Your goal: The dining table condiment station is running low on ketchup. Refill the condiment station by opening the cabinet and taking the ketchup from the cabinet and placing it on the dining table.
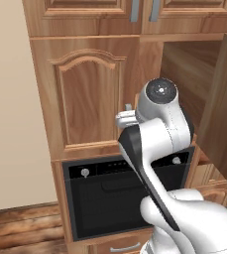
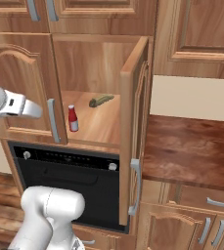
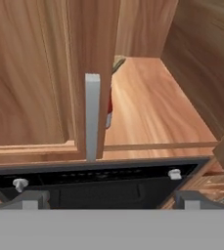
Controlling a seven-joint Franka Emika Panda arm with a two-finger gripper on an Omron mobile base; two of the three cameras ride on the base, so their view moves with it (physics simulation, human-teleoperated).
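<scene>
Gripper [image 3: 106, 197] jaws stand spread wide apart with nothing between them, facing the cabinet [image 2: 99, 53] front just above the black oven [image 2: 67, 183]. From the left: the left door [image 1: 87, 94] is closed, and its grey bar handle [image 3: 92, 117] rises straight ahead of the fingers, partly hiding the ketchup [image 2: 73, 118] in the hand view. Right of that handle the compartment lies open. The ketchup stands upright on the shelf floor near the front left, long axis vertical, red cap up. Behind it and to the right, well apart, a dark olive item [image 2: 100, 100] lies flat, slanted toward the back. Next comes the right door [image 2: 135, 132], swung out toward the camera, its handle [image 2: 135, 187] low on the edge. Farthest right is a reddish-brown counter [image 2: 194, 149].
</scene>
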